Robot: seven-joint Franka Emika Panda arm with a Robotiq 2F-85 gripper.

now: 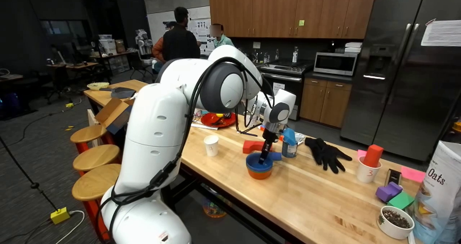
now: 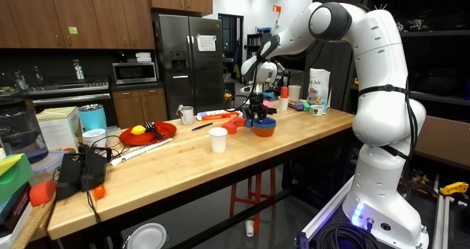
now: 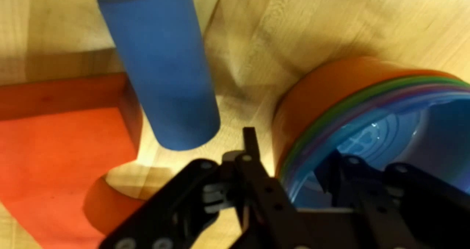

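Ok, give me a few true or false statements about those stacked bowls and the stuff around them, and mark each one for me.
1. The pincer straddles the rim of the stacked bowls. True.
2. The outermost bowl is blue. False: the outermost bowl is orange.
3. The blue cylinder sits inside the stacked bowls. False: the blue cylinder is on the table beside them.
4. The cup marked 3 has a red block sticking out. True.
5. The red plate carries a yellow, lemon-shaped thing. True.
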